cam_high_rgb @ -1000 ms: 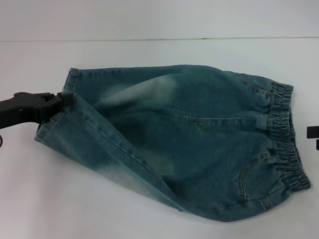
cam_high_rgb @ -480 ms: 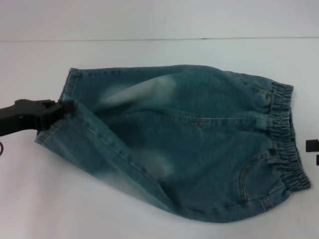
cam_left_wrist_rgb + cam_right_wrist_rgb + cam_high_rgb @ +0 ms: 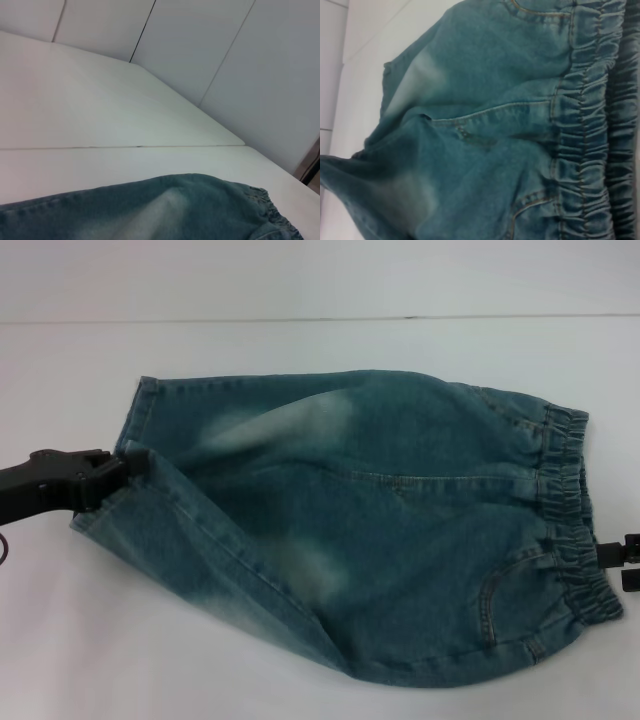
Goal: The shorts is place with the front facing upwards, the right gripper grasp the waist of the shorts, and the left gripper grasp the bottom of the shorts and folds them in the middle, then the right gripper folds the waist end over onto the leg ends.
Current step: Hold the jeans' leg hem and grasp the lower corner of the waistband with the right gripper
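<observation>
Shorts (image 3: 380,530) of blue-green denim lie spread across the white table (image 3: 320,350), with pale faded patches near the middle and toward the lower leg. The waist of the shorts (image 3: 570,510), a puckered elastic band, runs along the robot's right side, and the bottom of the shorts (image 3: 125,465) with its flat stitched hems sits on the robot's left. A diagonal fold crosses the cloth from the left hem down toward the near edge, so one leg lies partly over the other.

The left claw (image 3: 122,466) reaches in from the left edge of the head view, well above the table, its black tip pressed against the hem where the upper leg meets the fold; it appears closed on that hem, with cloth bunched at the tip. The left wrist view shows only the shorts' upper edge and bare table beyond.

The right claw (image 3: 618,558) is a small black shape at the right edge of the head view, just beside the waistband and seemingly touching its outer edge; its fingers are wide open. Its wrist view looks closely onto the gathered waistband and the stitched pocket (image 3: 490,117)
</observation>
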Tool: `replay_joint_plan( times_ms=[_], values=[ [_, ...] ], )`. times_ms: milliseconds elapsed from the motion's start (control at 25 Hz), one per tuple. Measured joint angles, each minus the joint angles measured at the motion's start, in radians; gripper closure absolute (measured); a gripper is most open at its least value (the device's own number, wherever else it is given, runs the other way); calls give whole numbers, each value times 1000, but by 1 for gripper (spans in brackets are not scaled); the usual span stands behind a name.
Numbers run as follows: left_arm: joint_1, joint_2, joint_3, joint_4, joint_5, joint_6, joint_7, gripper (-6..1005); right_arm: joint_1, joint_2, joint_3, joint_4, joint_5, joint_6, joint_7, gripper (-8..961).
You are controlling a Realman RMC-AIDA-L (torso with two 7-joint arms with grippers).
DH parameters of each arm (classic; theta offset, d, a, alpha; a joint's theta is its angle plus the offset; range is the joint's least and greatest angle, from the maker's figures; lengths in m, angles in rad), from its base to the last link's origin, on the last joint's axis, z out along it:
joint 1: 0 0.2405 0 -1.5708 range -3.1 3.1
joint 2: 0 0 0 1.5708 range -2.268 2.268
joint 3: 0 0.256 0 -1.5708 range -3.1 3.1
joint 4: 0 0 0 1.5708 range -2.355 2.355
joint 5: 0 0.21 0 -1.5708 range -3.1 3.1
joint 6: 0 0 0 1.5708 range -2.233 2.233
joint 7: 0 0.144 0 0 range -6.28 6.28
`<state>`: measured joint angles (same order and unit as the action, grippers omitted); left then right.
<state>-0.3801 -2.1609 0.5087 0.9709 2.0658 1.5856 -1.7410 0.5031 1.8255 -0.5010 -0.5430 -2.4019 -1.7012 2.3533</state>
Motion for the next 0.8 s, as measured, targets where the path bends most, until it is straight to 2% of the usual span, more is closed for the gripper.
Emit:
replay_joint_plan(
  times_ms=[600, 800],
  values=[
    [-35, 4, 5, -2, -1, -9, -3, 945, 9, 0, -51, 31, -5, 80, 6, 88],
    [-38, 6, 5, -2, -1, -7, -5, 944, 12, 11, -51, 44, -4, 90, 3, 91]
  ],
)
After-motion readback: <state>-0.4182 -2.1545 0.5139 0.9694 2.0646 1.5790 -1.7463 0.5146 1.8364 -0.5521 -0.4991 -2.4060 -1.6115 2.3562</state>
